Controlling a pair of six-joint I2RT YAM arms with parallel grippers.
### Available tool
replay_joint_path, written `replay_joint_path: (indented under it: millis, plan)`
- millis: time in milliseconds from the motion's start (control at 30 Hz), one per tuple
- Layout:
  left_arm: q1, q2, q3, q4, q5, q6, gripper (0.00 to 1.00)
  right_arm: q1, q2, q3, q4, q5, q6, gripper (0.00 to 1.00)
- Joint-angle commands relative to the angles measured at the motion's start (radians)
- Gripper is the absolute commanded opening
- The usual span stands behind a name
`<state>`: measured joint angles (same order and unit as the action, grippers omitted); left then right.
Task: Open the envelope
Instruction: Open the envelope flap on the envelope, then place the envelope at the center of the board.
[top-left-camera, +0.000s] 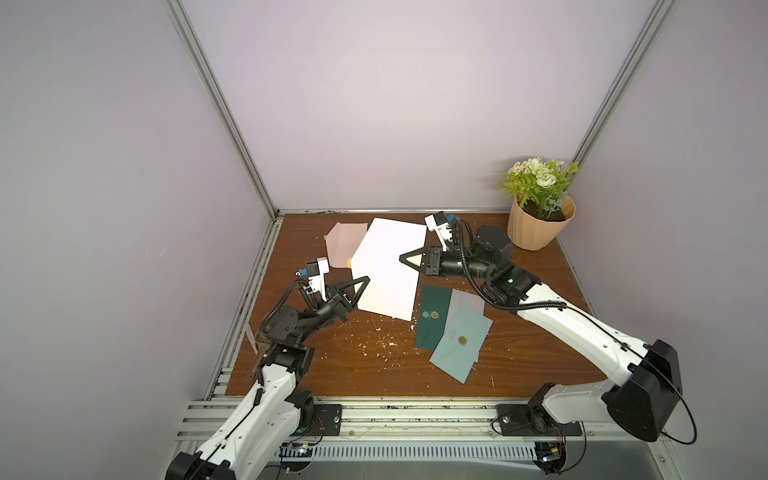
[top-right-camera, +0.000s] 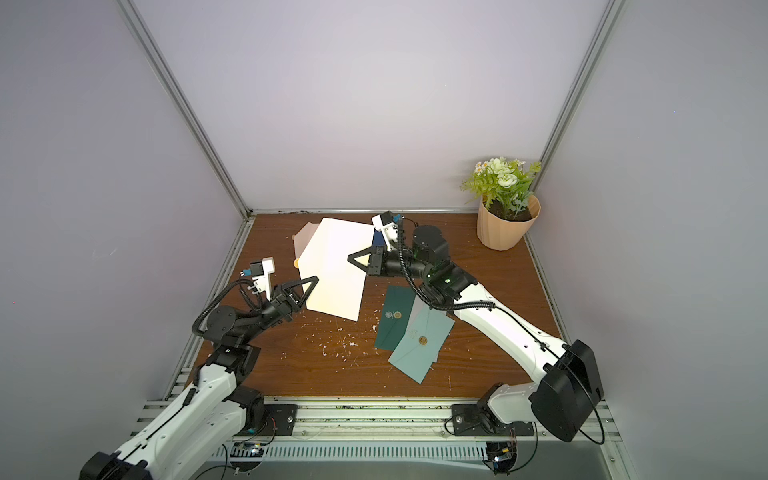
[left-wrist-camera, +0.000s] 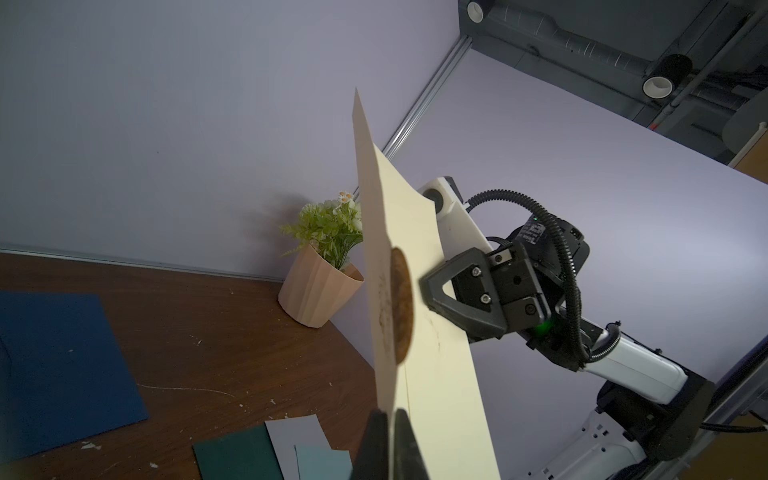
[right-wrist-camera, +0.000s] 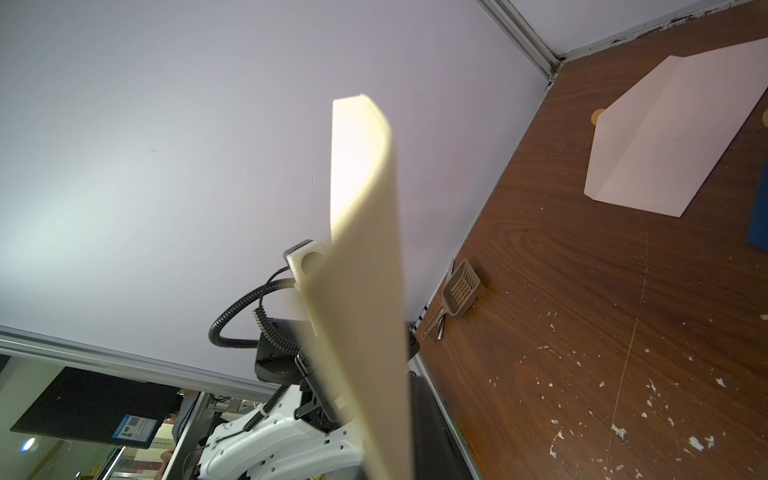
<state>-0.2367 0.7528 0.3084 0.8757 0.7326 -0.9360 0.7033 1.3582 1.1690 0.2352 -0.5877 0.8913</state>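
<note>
A cream envelope (top-left-camera: 388, 270) (top-right-camera: 332, 270) hangs tilted above the back of the wooden table, held between both arms. In the left wrist view its flap (left-wrist-camera: 374, 208) stands peeled away from the body (left-wrist-camera: 440, 374), and a brown wax seal (left-wrist-camera: 401, 305) sticks to the flap. My left gripper (top-left-camera: 363, 282) (top-right-camera: 313, 282) (left-wrist-camera: 390, 415) is shut on the flap's tip. My right gripper (top-left-camera: 405, 258) (top-right-camera: 352, 257) (left-wrist-camera: 426, 286) clasps the envelope's body from the opposite side. In the right wrist view the envelope (right-wrist-camera: 365, 291) hides the jaws.
A pink opened envelope (top-left-camera: 347, 245) lies behind the held one. Dark green (top-left-camera: 432, 318), grey (top-left-camera: 467, 303) and teal (top-left-camera: 461, 343) envelopes overlap at centre right. A potted plant (top-left-camera: 540, 226) stands in the back right corner. White scraps (top-left-camera: 382, 340) litter the table. A small scoop (right-wrist-camera: 457, 291) lies by the left edge.
</note>
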Motion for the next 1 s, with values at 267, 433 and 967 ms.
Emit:
replay_joint_path:
  millis: [267, 433, 967]
  plan:
    - [0.010, -0.015, 0.004, 0.110, 0.031, -0.049, 0.00, 0.006, 0.059, -0.011, -0.056, 0.099, -0.082, 0.48]
    - [0.010, -0.003, 0.014, 0.112, 0.044, -0.056, 0.00, 0.025, 0.119, 0.007, -0.039, 0.113, -0.086, 0.48]
    - [0.011, 0.082, 0.170, -0.182, -0.118, 0.104, 0.00, 0.058, -0.002, -0.011, -0.412, 0.582, -0.224, 0.49]
